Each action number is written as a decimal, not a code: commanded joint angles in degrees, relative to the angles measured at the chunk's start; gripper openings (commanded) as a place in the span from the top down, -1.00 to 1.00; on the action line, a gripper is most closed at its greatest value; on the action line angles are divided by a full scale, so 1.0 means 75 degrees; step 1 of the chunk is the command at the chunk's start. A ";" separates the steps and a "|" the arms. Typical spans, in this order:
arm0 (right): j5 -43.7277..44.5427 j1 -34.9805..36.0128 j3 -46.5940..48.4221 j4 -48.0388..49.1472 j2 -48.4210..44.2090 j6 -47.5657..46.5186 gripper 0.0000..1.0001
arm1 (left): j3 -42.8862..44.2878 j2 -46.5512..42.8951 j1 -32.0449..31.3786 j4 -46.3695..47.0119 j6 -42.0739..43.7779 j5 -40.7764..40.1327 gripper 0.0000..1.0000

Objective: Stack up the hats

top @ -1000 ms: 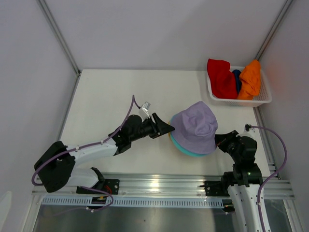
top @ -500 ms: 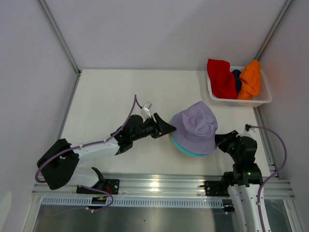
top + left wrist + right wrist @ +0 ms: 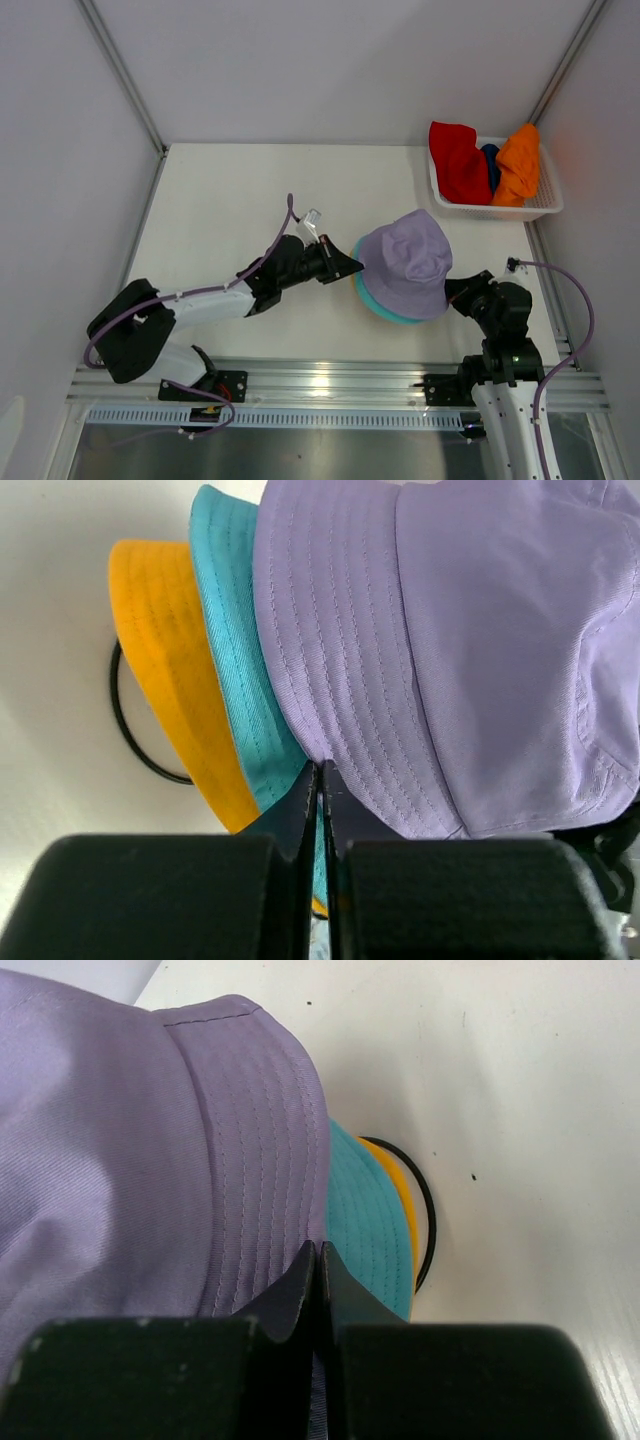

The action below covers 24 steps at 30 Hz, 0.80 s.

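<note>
At the near side of the table [image 3: 220,200], the left end effector [image 3: 350,266] and the right end effector [image 3: 320,1248] flank the stack. Each has its jaws pressed together at a brim edge, and I cannot tell whether either pinches fabric. The lavender hat [image 3: 405,262] covers the teal hat [image 3: 235,650] and the yellow hat [image 3: 170,650], which sit over a black wire stand [image 3: 125,730]. In the far right corner, a white basket [image 3: 545,205] holds the red hat [image 3: 458,160], the dark blue hat [image 3: 490,160] and the orange hat [image 3: 517,165].

Left end effector [image 3: 321,772] seemingly pinches the lavender hat [image 3: 450,650], lying over the teal hat [image 3: 235,630].
</note>
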 commanded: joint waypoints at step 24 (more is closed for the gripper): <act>0.0930 0.0630 -0.1029 0.0604 0.0653 0.0224 1.00 | 0.0438 0.0384 -0.0656 -0.3508 0.1865 -0.1599 0.99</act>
